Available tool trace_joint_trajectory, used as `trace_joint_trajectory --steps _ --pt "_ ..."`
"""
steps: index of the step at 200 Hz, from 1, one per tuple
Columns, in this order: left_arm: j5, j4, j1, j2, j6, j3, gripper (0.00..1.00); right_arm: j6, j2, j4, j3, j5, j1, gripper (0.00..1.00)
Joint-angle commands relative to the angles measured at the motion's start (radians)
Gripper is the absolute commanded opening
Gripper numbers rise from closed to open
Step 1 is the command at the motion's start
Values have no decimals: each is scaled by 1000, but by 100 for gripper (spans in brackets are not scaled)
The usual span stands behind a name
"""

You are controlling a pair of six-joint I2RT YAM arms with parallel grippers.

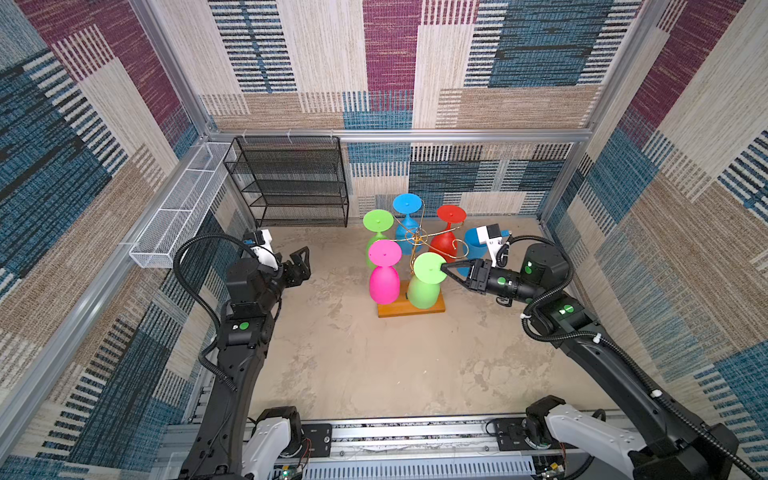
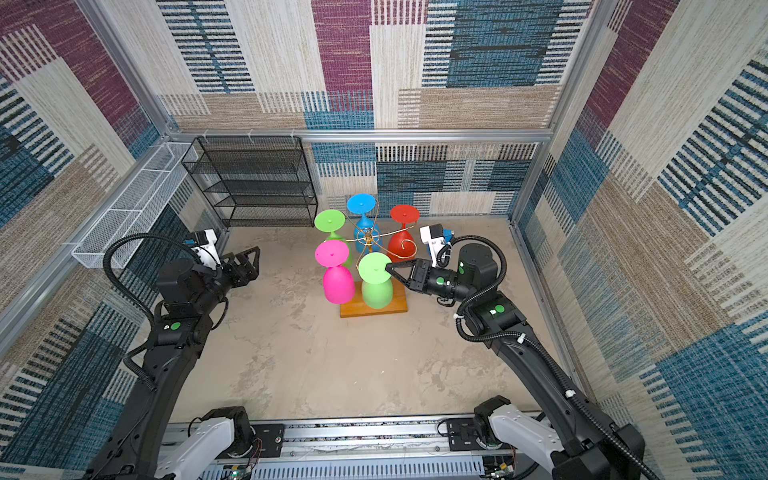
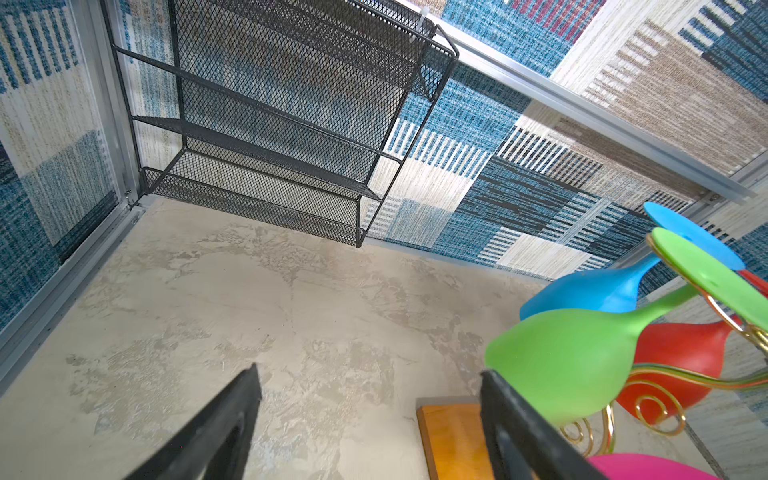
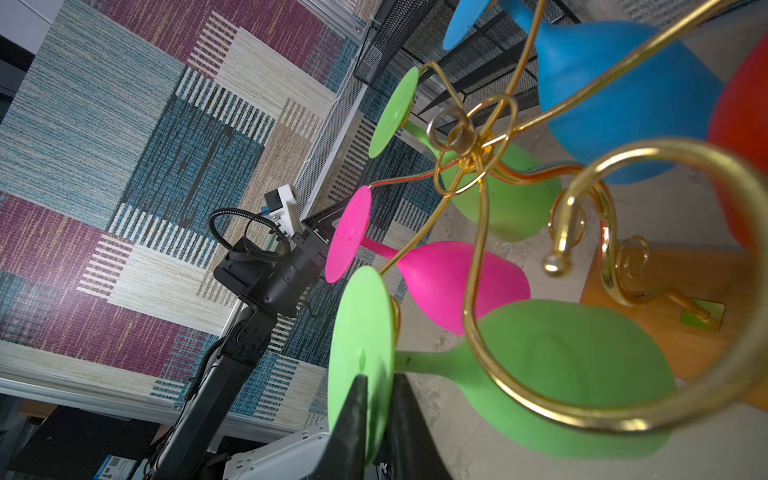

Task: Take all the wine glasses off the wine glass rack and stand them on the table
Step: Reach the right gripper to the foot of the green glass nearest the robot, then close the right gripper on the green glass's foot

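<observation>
reference dial: centre on the post of the wine glass rack [image 1: 417,239], 12 o'clock toward the back wall, as in both top views.

1. location. the rack stands on its wooden base [image 1: 397,311]. coloured glasses hang bowl-down from the gold wire arms. the green wine glass [image 1: 424,291] hangs at 5 o'clock, foot disc uppermost, stem seated in a wire arm. the pink glass [image 1: 383,284] hangs just beside it at 7 o'clock.

2. right gripper [image 1: 444,266]. it reaches in from 4 o'clock. in the right wrist view its fingers [image 4: 353,419] are drawn together on the rim of the foot disc, one on each face, pinching it.

3. left gripper [image 1: 301,266]. it stands at 9 o'clock, well apart from the rack, fingers spread wide, holding nothing.

4. handling (judgement). the glass looks matt and frosted, probably light and stiff; whether it is plastic or true glass cannot be told, so treat it as breakable. a pinch at the disc edge is shallow: the bowl may swing beneath it. a hold deeper on the disc, or on the stem just under it, would be surer. draw the stem outward along the arm; do not pull against the wire, since the light rack may tip.
</observation>
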Motion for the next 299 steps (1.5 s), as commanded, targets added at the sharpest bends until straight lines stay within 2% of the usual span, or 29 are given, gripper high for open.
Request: trace_joint_trajectory --steps 1,64,126,193,299 --pt "-4 21 1 -5 -19 -3 85 26 -9 25 8 12 1 13" --pt "-4 22 3 -12 -18 -3 85 64 -9 50 11 -3 2 0" --pt "-3 23 3 -15 -22 -5 85 111 -18 76 37 -2 2 0" --pt "-2 23 3 -17 -22 -5 85 109 3 68 59 -12 7 0" --pt "-5 23 2 -19 -20 -5 85 85 76 76 108 28 83 0"
